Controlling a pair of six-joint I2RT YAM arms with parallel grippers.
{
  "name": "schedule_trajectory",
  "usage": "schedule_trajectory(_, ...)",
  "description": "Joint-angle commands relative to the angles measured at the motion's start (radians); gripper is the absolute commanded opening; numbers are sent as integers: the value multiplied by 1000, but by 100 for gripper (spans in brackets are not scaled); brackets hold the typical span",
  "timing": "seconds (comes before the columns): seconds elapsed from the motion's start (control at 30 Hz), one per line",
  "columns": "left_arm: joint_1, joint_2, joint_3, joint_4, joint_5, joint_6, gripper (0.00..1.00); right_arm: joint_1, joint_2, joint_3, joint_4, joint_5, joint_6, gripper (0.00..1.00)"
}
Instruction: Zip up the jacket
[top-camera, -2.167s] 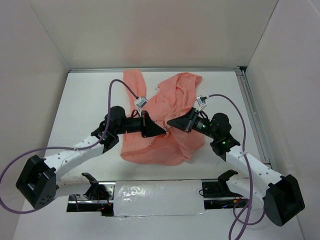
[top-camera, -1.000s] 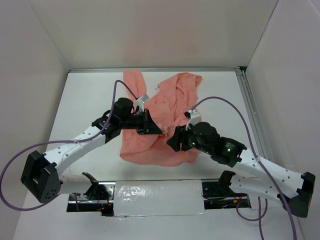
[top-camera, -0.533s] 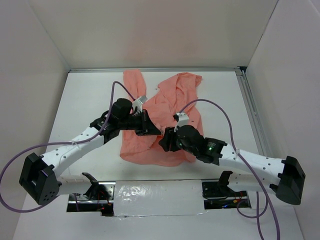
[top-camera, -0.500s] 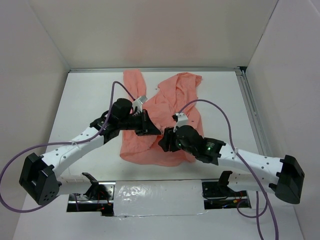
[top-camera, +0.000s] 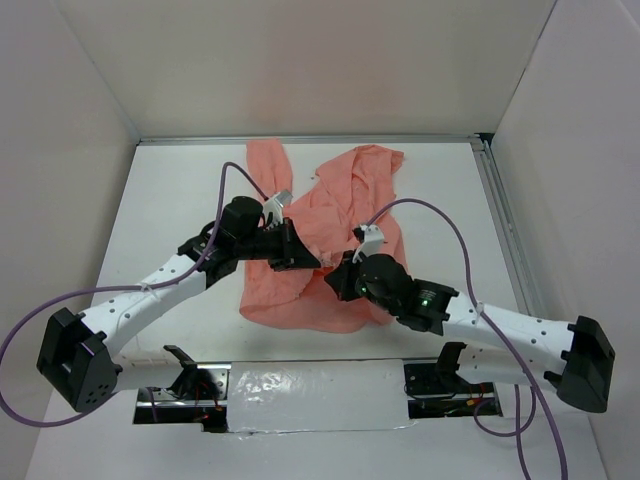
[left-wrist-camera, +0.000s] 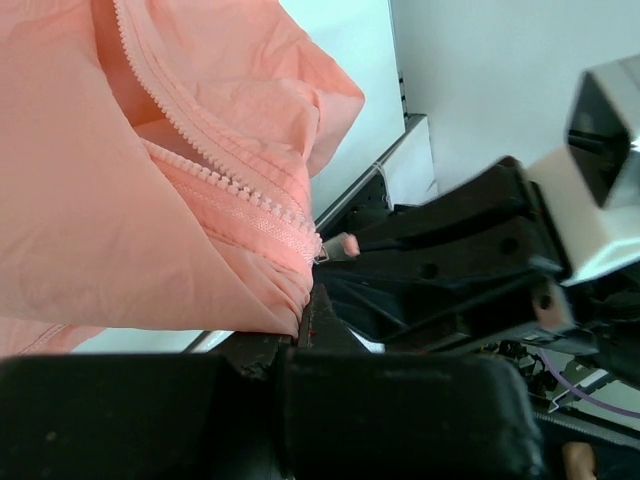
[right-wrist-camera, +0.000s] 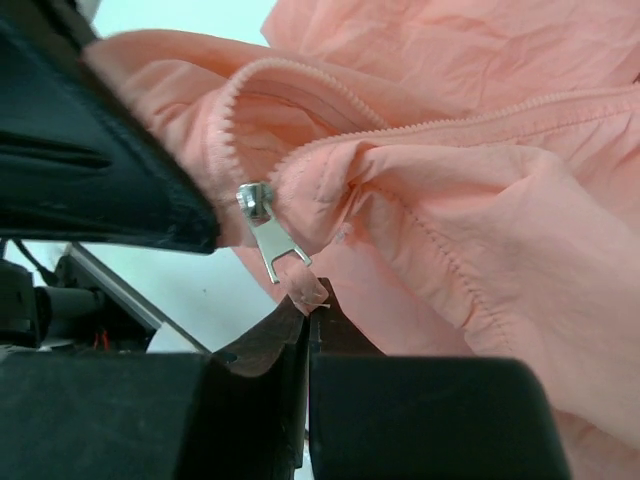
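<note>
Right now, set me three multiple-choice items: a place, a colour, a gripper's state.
1. The zipper slider sits: A. near the tips of the right gripper; B. on a sleeve; C. on bare table.
2. The slider is: A. black; B. silver; C. pink.
3. The left gripper is: A. wide open; B. shut on the jacket; C. holding a cable.
Key: 1 A, its pull tab ends in those closed tips; 2 B, bare metal against pink cloth; 3 B, fabric is pinched between its fingers.

Salmon-pink jacket (top-camera: 345, 190), thin and wrinkled, lies crumpled mid-desk (top-camera: 170, 200), front open, zipper teeth apart, silver zipper pull (right-wrist-camera: 262, 225) dangling from a lifted fold.
</note>
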Motion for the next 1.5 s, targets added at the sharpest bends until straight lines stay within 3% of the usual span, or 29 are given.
schedule_trajectory(0.0, 6, -27, 9, 7, -13, 5, 0, 5, -53, 63, -32, 1, -42, 0)
schedule_trajectory(0.3, 7, 19, 38, -42, -13, 75, 0, -107, -12, 267, -245, -358, -195, 0)
schedule_trajectory(0.37, 4, 28, 42, -45, -5, 84, 0, -198, 43, 330, -269, -521, -201, 0)
schedule_trajectory(0.57, -14, 30, 48, -36, 15, 129, 0, -334, 187, 425, -227, -680, -105, 0)
schedule_trajectory(0.67, -28, 28, 50, -45, 21, 150, 0, -363, 209, 421, -161, -649, -25, 0)
schedule_trajectory(0.7, -31, 27, 47, -45, 35, 155, 0, -363, 207, 421, -159, -550, 18, 0)
schedule_trajectory(0.83, -48, 27, 22, -56, 49, 161, 0, -392, 198, 390, -113, -409, 144, 0)
schedule_trajectory(1.2, -122, -32, -25, -54, 121, 215, 0, -368, 166, 344, -61, -159, 109, 0)
schedule_trajectory(1.3, -125, -33, -5, -80, 86, 227, 0, -363, 169, 342, -58, -218, 122, 0)
schedule_trajectory(1.47, -125, 16, 116, -180, -141, 241, 3, -343, 154, 356, -148, -372, 152, 0)
